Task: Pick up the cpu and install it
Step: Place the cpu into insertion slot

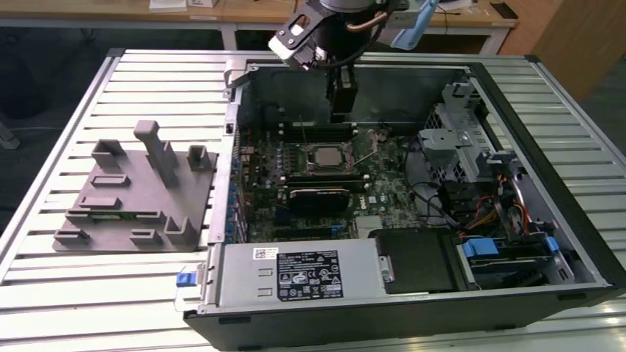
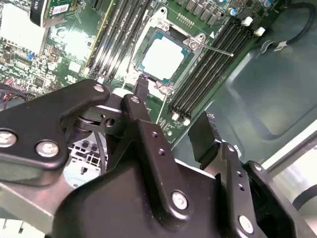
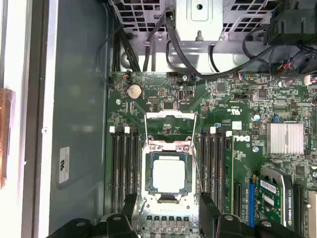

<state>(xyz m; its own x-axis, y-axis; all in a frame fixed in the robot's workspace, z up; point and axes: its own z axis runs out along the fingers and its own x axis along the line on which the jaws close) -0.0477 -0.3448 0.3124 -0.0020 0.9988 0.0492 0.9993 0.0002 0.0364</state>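
One cpu (image 3: 169,174) sits socketed; case (image 1: 391,323) lies on slatted table (image 1: 146,81).

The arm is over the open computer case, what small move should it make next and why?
Probably a short, straight lift away from the board. The cpu already lies flat in the socket, and the gripper hangs above it, open and holding nothing. The socket's load frame looks swung open, so the chip may be unclamped; a straight rise avoids nudging it.
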